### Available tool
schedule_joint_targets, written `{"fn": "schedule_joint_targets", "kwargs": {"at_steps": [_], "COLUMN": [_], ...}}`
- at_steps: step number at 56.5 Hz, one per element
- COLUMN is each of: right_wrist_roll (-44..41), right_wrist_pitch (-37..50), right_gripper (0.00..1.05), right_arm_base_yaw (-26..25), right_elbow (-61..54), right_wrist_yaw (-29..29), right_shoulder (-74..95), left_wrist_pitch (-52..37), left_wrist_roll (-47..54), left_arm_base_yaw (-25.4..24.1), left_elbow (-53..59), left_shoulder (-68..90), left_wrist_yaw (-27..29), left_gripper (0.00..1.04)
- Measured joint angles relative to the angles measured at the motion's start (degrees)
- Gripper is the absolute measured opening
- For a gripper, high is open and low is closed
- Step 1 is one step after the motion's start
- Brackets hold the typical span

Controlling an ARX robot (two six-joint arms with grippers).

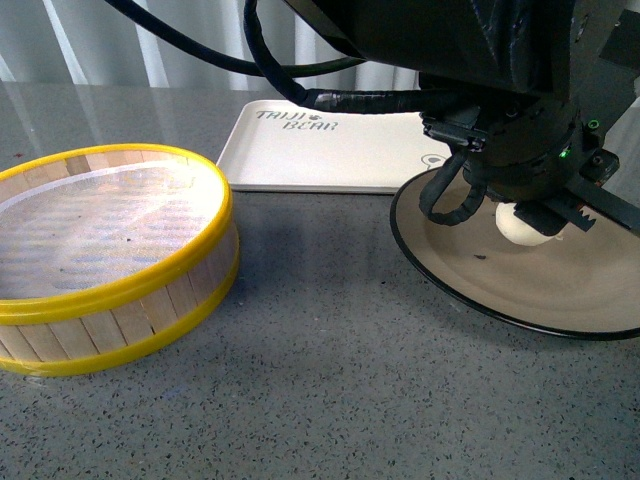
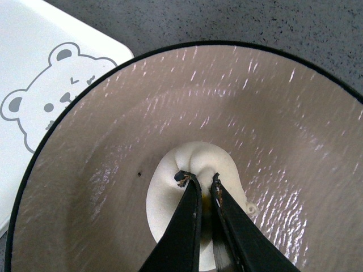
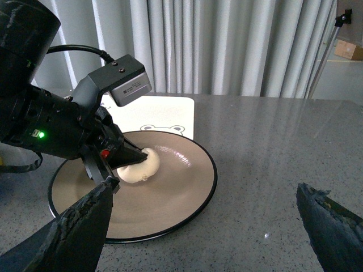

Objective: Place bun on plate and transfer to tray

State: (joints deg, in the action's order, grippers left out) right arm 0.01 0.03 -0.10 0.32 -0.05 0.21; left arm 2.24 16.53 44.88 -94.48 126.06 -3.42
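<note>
Left wrist view, lower centre: saw left gripper (image 2: 199, 181) jaws pinching pleated top of bun (image 2: 193, 161) on plate (image 2: 283, 113). Front view: noted tray (image 1: 300, 160) upper centre. Right wrist view: found right gripper (image 3: 204, 190) jaws spread wide.

Yellow-rimmed bamboo steamer (image 1: 110, 255) on speckled grey table (image 1: 340, 390), pale curtains (image 3: 227, 45) behind

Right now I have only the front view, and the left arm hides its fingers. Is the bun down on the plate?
Observer: In the right wrist view the bun looks seated on the plate.
Operator: Is it gripped?
Observer: Yes; the left wrist view shows the left gripper pinching the bun's twisted top.
Operator: And the other arm?
Observer: The right gripper is open and empty, near the plate's edge.
</note>
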Motion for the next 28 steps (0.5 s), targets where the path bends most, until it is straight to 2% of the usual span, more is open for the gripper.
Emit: {"fn": "schedule_joint_targets", "kwargs": {"at_steps": [6,8,24,28], "right_wrist_roll": [0.0,0.0,0.0,0.0], "right_wrist_pitch": [0.0,0.0,0.0,0.0], "right_gripper": [0.96,0.96,0.96,0.96], "right_arm_base_yaw": [0.0,0.0,0.0,0.0], "right_elbow": [0.0,0.0,0.0,0.0], "right_wrist_yaw": [0.0,0.0,0.0,0.0], "right_shoulder": [0.0,0.0,0.0,0.0], "left_wrist_pitch": [0.2,0.3,0.8,0.9], "left_wrist_roll": [1.0,1.1,2.8,3.0], "left_arm_base_yaw": [0.0,0.0,0.0,0.0], "left_elbow": [0.5,0.6,0.6,0.6], "left_shoulder": [0.0,0.0,0.0,0.1], "left_wrist_yaw": [0.1,0.0,0.5,0.5], "left_gripper": [0.04,0.07,0.46,0.61]}}
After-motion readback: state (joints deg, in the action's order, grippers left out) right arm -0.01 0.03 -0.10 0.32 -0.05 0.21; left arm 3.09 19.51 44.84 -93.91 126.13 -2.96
